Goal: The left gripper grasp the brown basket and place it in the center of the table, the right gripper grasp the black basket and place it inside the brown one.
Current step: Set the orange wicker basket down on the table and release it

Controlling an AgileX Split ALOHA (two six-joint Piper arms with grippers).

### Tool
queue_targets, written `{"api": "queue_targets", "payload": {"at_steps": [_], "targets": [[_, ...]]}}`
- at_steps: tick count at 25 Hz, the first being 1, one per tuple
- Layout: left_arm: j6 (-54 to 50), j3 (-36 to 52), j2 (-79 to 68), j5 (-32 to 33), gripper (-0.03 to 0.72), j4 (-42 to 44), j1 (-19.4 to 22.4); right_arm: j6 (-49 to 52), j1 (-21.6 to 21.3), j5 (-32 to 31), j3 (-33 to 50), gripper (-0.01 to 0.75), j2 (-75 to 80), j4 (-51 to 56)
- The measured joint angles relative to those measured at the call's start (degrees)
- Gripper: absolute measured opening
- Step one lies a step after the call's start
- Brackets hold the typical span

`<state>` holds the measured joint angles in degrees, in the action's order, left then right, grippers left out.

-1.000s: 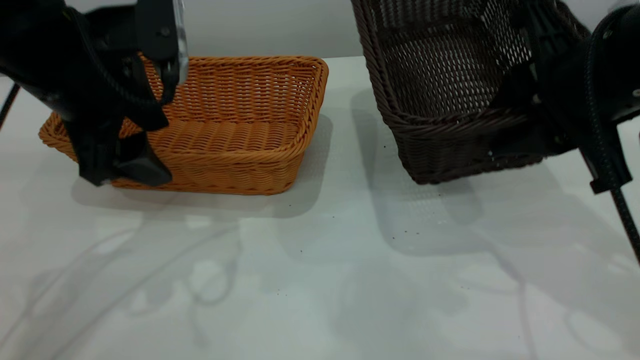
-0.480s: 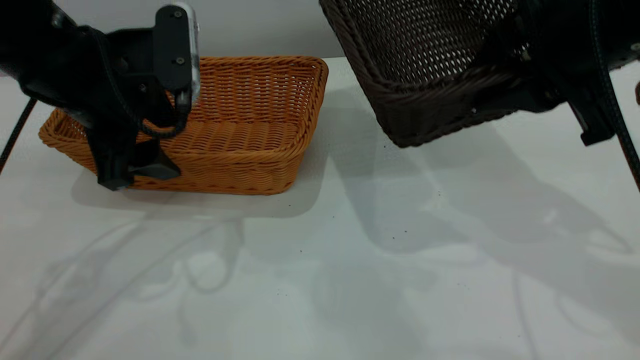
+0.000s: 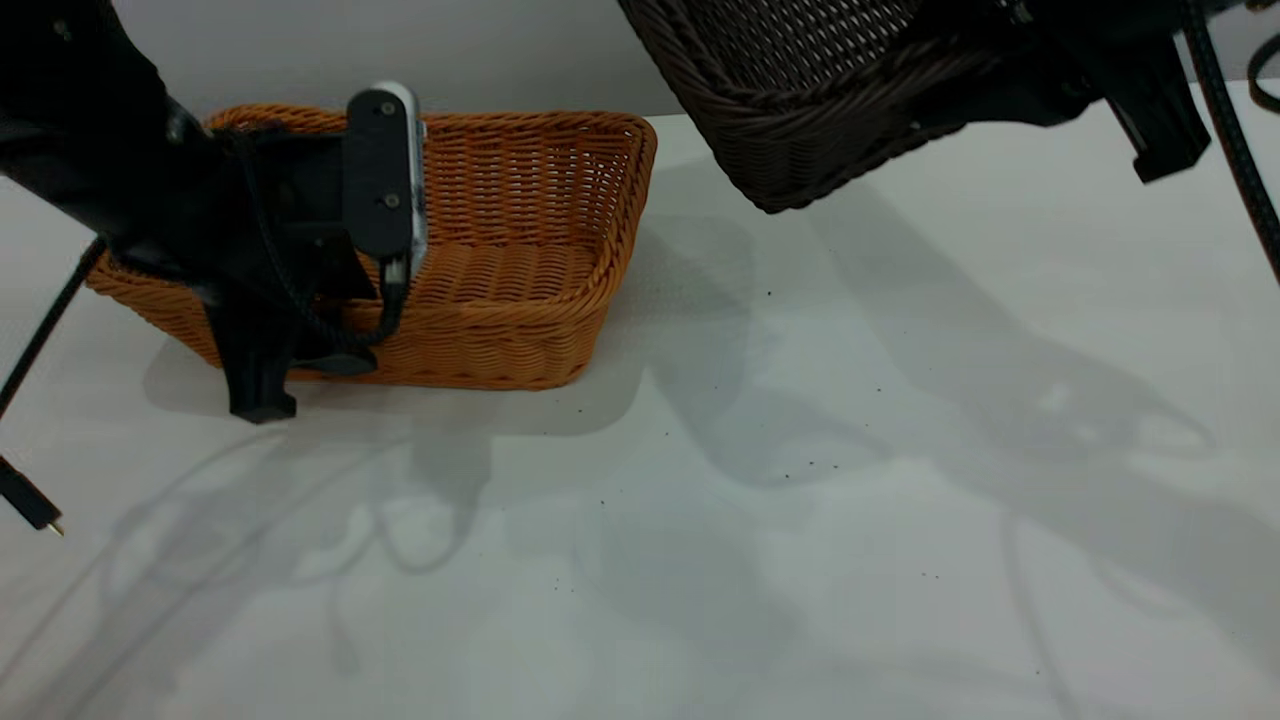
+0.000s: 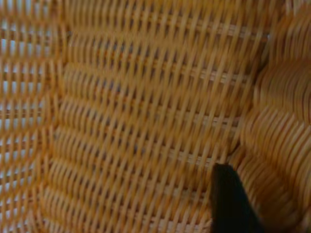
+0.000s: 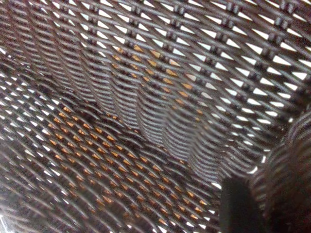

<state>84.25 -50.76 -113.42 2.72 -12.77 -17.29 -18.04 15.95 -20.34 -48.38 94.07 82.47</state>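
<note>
The right gripper point(image 3: 1010, 75) holds the black basket point(image 3: 800, 100) aloft; the left gripper point(image 3: 300, 350) straddles the brown basket's point(image 3: 520, 220) rim, grip unclear.

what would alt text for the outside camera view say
A dark basket hangs tilted in the air at upper right, held by the right claw, clear of the white table. At left, an orange basket sits on the table with the left claw at its near-left rim.
</note>
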Motion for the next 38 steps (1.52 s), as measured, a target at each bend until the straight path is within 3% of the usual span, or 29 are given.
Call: {"api": "queue_targets", "payload": {"at_steps": [7,16,21,24,31,38], "targets": [[0.20,0.00,-1.06,0.11,0.090,-0.13,-0.06,0.37,-0.62,-3.34,-4.31,0.238,0.00,-3.08],[0.34,0.05,1.51,10.49,0.091,-0.74,-0.06,5.44,-6.81,-11.83,-9.68,0.237,0.00,-11.38],[3.98,0.11,5.81,14.58,0.091,-7.02,-0.87,5.42,-10.80,-16.85,-10.98,0.237,0.00,-15.85],[5.87,0.11,8.06,16.28,0.091,-13.26,-3.18,5.42,-11.47,-18.27,-10.98,0.237,0.06,-17.37],[5.75,0.11,8.05,12.71,0.091,-27.53,-11.86,5.28,-11.47,-20.02,-10.93,0.213,0.06,-17.43],[5.75,0.06,7.29,11.94,0.091,-30.30,-18.98,5.26,-11.47,-19.97,-10.93,0.213,0.06,-17.18]]}}
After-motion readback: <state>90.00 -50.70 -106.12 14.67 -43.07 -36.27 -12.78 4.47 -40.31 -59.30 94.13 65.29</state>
